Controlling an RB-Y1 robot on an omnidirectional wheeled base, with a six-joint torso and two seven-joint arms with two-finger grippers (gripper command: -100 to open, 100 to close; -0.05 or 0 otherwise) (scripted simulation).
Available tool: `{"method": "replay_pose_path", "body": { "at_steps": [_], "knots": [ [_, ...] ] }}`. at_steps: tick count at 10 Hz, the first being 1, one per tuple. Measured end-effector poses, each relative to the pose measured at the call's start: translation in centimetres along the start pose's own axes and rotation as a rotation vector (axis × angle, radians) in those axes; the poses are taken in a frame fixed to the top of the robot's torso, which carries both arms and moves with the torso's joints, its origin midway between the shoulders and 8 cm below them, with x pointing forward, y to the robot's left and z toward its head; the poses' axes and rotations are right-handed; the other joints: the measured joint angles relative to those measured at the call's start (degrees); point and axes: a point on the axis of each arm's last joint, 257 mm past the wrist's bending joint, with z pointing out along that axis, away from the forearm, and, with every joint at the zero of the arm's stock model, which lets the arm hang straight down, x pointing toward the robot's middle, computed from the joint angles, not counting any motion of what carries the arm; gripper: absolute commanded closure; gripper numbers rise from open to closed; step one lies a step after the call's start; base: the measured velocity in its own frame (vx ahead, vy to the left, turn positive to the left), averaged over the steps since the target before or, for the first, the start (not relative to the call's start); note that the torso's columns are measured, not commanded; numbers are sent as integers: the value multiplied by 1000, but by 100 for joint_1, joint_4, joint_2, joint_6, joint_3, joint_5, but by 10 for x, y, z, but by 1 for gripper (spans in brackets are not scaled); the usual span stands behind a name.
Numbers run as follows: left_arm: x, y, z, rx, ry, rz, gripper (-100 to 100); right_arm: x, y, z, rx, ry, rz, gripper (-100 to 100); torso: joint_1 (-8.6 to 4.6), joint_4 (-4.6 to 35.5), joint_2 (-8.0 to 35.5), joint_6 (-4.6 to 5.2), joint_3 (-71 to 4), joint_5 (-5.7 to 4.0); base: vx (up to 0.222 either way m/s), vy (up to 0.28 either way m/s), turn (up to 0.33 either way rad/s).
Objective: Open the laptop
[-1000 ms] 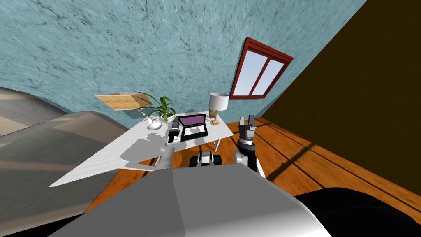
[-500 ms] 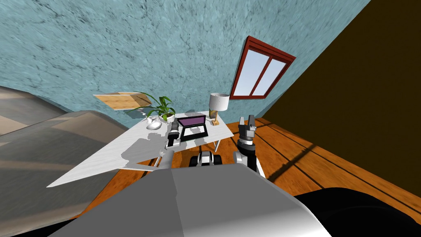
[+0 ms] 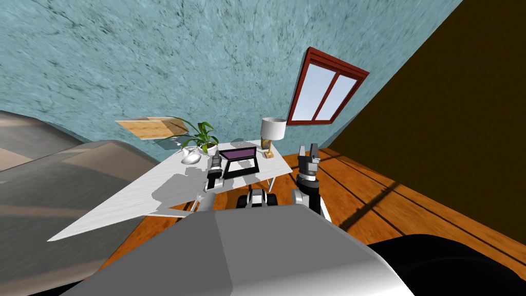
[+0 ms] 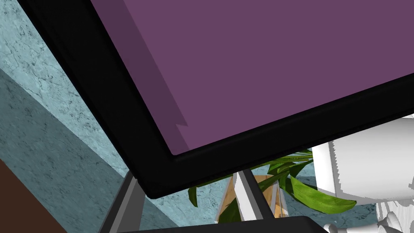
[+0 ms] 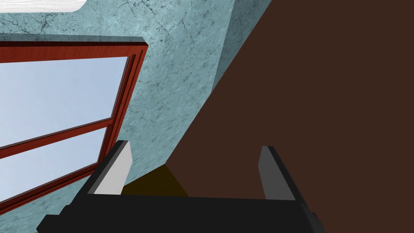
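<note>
A black laptop (image 3: 239, 161) stands open on the white table (image 3: 154, 190), its purple screen (image 3: 239, 152) leaning back toward the wall. My left gripper (image 3: 215, 162) is at the laptop's left side. In the left wrist view the screen (image 4: 262, 60) and its black bezel (image 4: 121, 121) loom close. The lid's corner covers the upper parts of the open left gripper (image 4: 186, 180), whose grey fingers (image 4: 121, 202) stand apart without pressing it. My right gripper (image 3: 307, 152) is raised beside the table's right end, open (image 5: 194, 162) and empty.
A green plant (image 3: 203, 136) in a white pot (image 4: 364, 162) and a white object (image 3: 191, 155) sit left of the laptop. A lamp (image 3: 272, 131) stands to its right. A wooden shelf (image 3: 149, 127) hangs on the blue wall. Wooden floor (image 3: 370, 190) lies to the right.
The laptop's lid has tipped forward, and my left hand has drawn slightly left and toward me. The right arm has stayed put.
</note>
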Motion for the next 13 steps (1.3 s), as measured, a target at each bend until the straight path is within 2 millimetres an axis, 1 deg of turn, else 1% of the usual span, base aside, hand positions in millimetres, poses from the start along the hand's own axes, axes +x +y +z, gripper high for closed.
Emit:
{"method": "replay_pose_path", "body": {
  "at_steps": [1,3,4,5,6,8,9,10,12,13],
  "knots": [
    [-1,-3,-1,20,-3,1,100,0,0,0,0,0,0,0,-3,5,14,5,9,0,100,8,-69],
    [-8,4,-24,31,-16,-6,100,0,0,0,0,0,0,0,21,-29,-37,4,-18,23,71,1,6],
    [-9,-1,-29,55,-20,-6,100,0,0,0,0,0,0,0,14,-19,-25,9,-13,16,93,2,-44],
    [-14,-1,-38,64,-28,-12,100,0,0,0,0,0,0,0,15,-21,-41,11,-17,17,118,-5,-5],
    [-17,1,-49,72,-35,-13,100,0,0,0,0,0,0,0,20,-37,-60,16,-27,28,34,-13,9],
    [-21,-7,-61,109,-39,-10,100,0,0,0,0,0,0,0,4,-17,-34,16,-7,16,-1,0,-29],
    [-26,-10,-74,112,-45,-15,100,0,0,0,0,0,0,0,-8,-13,-31,-10,-5,20,0,0,0],
    [-27,-6,-86,112,-49,-19,100,0,0,0,0,0,0,0,-14,-17,-30,-13,-20,22,2,-7,14],
    [-30,-7,-96,136,-51,-15,100,0,0,0,0,0,0,0,-28,4,-32,-10,-26,4,1,-5,3],
    [-31,-9,-97,142,-52,-14,100,0,0,0,0,0,0,0,-41,11,-35,-5,-21,-3,-2,8,-12]
  ]
}}
